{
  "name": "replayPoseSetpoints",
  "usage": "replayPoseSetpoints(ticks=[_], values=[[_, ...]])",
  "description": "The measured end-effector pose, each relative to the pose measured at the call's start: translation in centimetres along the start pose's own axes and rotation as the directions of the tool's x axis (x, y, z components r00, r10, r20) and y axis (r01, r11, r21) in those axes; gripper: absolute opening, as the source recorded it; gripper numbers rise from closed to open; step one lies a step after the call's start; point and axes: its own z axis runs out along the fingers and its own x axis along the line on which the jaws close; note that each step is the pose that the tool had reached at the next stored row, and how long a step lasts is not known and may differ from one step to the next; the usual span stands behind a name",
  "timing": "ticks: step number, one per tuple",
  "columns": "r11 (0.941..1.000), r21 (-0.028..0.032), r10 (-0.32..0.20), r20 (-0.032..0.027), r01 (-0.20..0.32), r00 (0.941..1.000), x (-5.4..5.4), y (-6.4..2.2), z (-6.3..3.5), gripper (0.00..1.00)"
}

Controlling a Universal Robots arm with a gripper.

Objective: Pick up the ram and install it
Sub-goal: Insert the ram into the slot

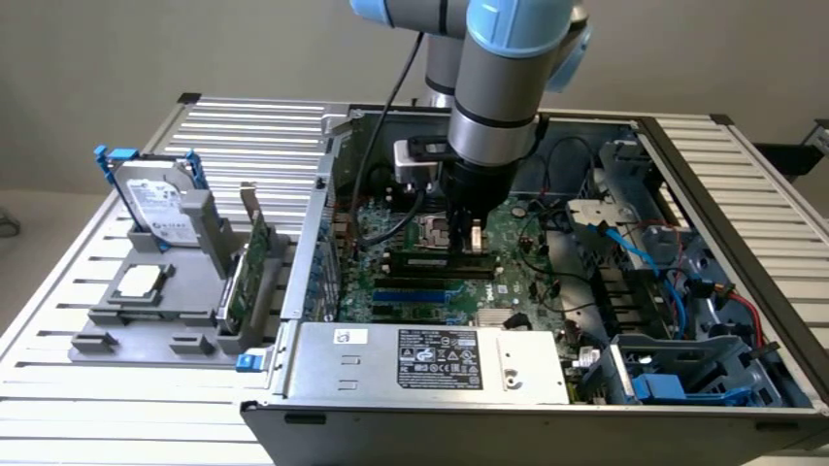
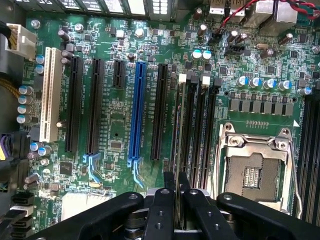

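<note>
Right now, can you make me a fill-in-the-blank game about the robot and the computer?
1. The gripper is ____ on the ram stick.
2. Among the long black slots on the green board, one slot is coloured ____.
3. The hard drive stands ____ the computer case, in a grey holder.

Missing words: shut; blue; outside.

- We see a green motherboard (image 2: 115,125): one blue slot (image 2: 136,115), one white slot (image 2: 48,95), several black slots (image 2: 73,105).
- We see a black gripper (image 2: 179,200), a grey arm (image 1: 499,97), light-blue joint caps (image 1: 518,24).
</note>
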Motion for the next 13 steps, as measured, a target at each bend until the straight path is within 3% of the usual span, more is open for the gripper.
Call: replayPoseSetpoints(ticks=[13], values=[[1.0000,0.0001,0.001,0.0002,-0.001,1.0000,-0.10,-0.01,0.13,0.14]])
